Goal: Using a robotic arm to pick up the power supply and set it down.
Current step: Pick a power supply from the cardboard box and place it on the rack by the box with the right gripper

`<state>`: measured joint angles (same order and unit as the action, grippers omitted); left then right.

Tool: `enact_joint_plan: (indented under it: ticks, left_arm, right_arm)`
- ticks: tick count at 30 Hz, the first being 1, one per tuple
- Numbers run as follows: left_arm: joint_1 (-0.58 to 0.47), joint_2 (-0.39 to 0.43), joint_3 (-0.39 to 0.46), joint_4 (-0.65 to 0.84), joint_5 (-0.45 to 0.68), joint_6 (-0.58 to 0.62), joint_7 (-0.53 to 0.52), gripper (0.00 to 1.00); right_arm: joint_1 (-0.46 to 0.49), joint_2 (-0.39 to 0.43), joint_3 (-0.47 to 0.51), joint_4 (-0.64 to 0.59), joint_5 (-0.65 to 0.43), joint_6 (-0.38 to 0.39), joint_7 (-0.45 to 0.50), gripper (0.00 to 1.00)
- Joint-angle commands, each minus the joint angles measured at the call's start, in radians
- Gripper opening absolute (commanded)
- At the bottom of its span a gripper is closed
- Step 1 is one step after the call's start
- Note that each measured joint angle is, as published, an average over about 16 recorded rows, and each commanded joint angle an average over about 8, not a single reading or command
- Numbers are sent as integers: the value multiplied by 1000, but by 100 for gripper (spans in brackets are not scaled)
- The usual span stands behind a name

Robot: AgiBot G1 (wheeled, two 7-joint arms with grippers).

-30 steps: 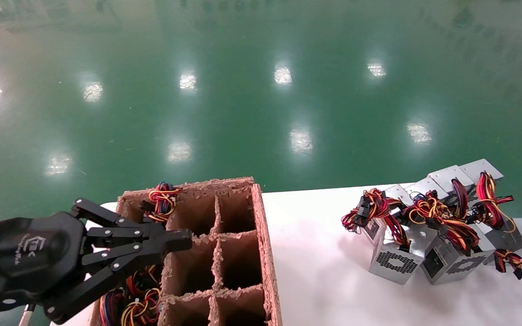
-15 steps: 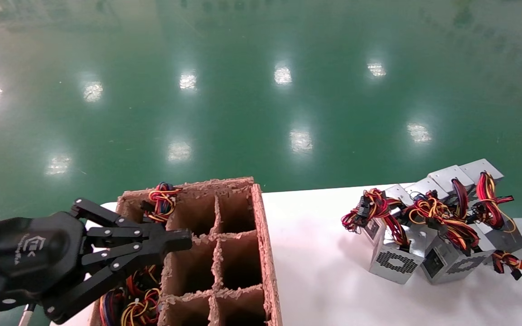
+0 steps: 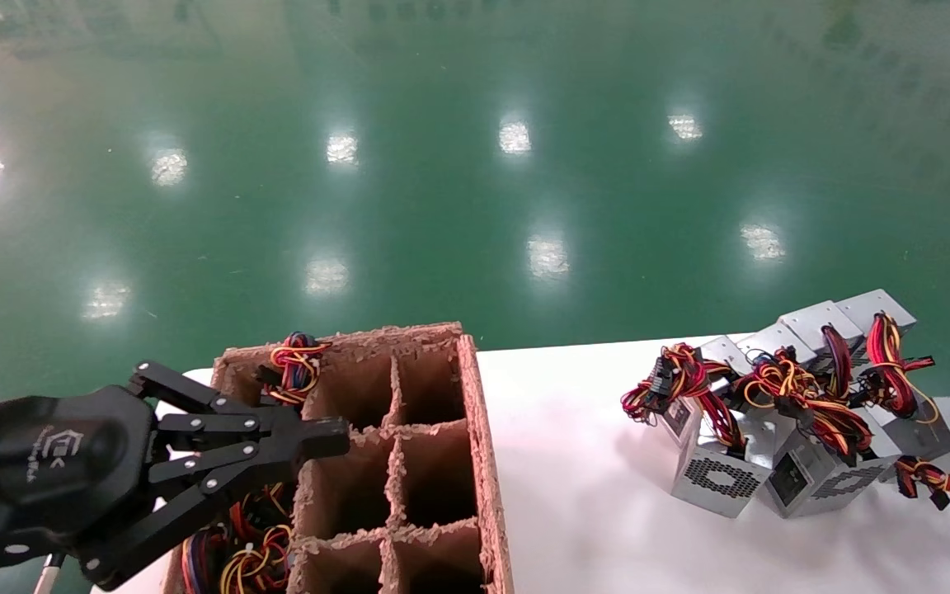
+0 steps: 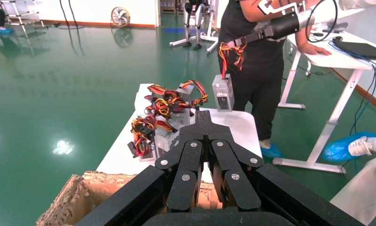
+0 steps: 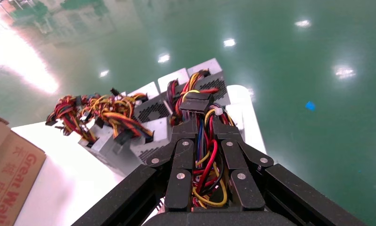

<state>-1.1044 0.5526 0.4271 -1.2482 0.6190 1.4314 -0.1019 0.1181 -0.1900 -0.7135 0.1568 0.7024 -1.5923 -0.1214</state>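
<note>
Right tool pinches a wire bundle between its fingers; in the left wrist view the power supply hangs from those wires in the air, above the surface's far right end. Other power supplies cluster near the surface's right edge. Left tool, pressed together, hovers over the divided cardboard crate at the left end.

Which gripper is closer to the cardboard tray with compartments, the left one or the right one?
Left. The left gripper hangs over the tray's left compartments. The right gripper is far off, beyond the pile of power supplies, clamped on a wire bundle.
</note>
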Motion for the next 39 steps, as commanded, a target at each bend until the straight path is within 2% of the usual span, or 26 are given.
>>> enact_joint_plan:
  ticks: [1,9,19,32,39]
  left_arm:
    - [0,0,0,0,0,0,0,0]
    - [0,0,0,0,0,0,0,0]
    - [0,0,0,0,0,0,0,0]
    - [0,0,0,0,0,0,0,0]
    - [0,0,0,0,0,0,0,0]
  right_arm:
    - [-30,-6,9,14,10,3,-10,0]
    - [-2,-29,15,73,-9,35,-34,0]
    - [146,-64,-11,114,-109,123,-51,0]
    - [340,-116,-48,64,-226,222,-26,0]
    - [398,-123,-61,21,-259,232,-9,0]
